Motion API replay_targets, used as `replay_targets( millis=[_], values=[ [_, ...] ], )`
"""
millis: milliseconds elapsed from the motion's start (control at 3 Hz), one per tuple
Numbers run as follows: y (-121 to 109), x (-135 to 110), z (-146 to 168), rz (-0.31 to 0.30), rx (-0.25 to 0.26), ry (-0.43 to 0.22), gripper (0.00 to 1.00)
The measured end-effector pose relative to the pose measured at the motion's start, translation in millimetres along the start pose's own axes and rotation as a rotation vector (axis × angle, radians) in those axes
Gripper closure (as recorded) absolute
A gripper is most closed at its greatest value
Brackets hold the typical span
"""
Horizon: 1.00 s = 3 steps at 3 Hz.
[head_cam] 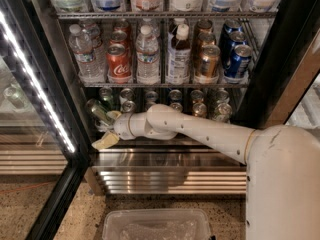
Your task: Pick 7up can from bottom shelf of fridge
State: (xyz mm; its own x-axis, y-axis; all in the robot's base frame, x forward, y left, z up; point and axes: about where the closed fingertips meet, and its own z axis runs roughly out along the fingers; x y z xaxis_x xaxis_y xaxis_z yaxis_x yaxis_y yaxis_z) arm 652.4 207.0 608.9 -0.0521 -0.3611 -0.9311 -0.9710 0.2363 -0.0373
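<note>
Tilted 7up can (98, 110), bottom shelf (227, 122) left, is met by the end effector (107, 129), state untellable; a centred hold is needed.

Desk, the fridge's bottom shelf (150, 143): upright cans (200, 109) in rows, a tilted 7up can (98, 111) at its left end beside the gripper (107, 129). Speckled floor (60, 209): clear plastic bin (155, 226).

Glossy metal 7up can (97, 111); matt plastic tool (107, 129) (cream-tipped) beside it; ribbed steel base (150, 181).
</note>
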Motion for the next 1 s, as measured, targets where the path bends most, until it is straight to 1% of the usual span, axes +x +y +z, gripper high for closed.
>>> replay_targets(
  millis=[333,667,1000],
  values=[
    [-19.1,-9.9,-12.2,-0.06,0.061,0.048,0.11],
    [-32.2,-13.8,-15.5,-0.088,0.088,0.073,0.1],
    [-39.9,-9.0,-11.5,-0.07,0.09,0.047,0.1]
  ],
)
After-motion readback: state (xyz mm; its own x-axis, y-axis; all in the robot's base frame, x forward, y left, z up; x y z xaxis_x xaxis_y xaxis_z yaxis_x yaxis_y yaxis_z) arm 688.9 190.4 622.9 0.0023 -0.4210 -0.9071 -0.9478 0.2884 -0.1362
